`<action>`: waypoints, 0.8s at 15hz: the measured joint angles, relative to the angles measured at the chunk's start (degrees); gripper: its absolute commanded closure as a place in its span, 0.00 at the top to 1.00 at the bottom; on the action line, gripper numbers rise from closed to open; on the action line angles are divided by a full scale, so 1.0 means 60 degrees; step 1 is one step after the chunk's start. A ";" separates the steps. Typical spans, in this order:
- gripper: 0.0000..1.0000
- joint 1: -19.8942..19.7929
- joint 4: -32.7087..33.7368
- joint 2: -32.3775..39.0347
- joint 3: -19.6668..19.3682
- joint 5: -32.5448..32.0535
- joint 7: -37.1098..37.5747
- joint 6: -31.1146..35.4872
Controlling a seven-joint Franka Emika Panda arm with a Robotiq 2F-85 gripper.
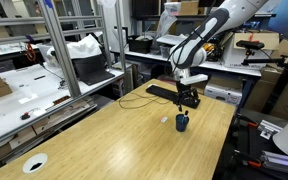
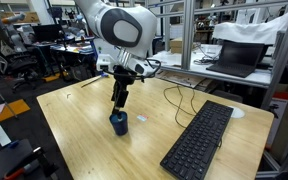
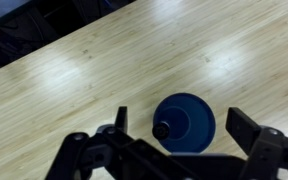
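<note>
A dark blue cup (image 1: 182, 122) (image 2: 118, 123) stands on the wooden table (image 1: 114, 135) (image 2: 84, 110). A dark pen-like object (image 3: 162, 130) stands inside it, leaning on the rim. My gripper (image 1: 188, 101) (image 2: 119, 98) hangs straight above the cup, open. In the wrist view the cup (image 3: 189, 115) lies between the two fingers, which stand wide on either side without touching it; the gripper (image 3: 183, 124) holds nothing.
A black keyboard (image 1: 164, 92) (image 2: 199, 140) lies on the table near the cup. A small light object (image 1: 165, 119) (image 2: 141, 119) rests beside the cup. A black cable (image 2: 179, 95) crosses the tabletop. A white disc (image 1: 34, 162) sits at a corner.
</note>
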 measured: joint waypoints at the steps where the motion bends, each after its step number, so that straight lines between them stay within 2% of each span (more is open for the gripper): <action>1: 1.00 -0.0017 0.0000 0.0064 -0.0017 0.0000 -0.0019 0.0025; 2: 1.00 -0.0029 0.0003 0.0133 -0.0031 0.0000 -0.0032 0.0061; 3: 0.81 -0.0044 0.0003 0.0215 -0.0043 0.0000 -0.0055 0.0115; 7: 0.64 -0.0077 0.0045 0.0462 -0.0048 0.0000 -0.0156 0.0288; 8: 0.63 -0.0079 0.0052 0.0493 -0.0048 0.0001 -0.0166 0.0320; 10: 0.70 -0.0089 0.0055 0.0521 -0.0048 0.0001 -0.0173 0.0389; 12: 0.68 -0.0105 0.0058 0.0570 -0.0056 0.0000 -0.0175 0.0520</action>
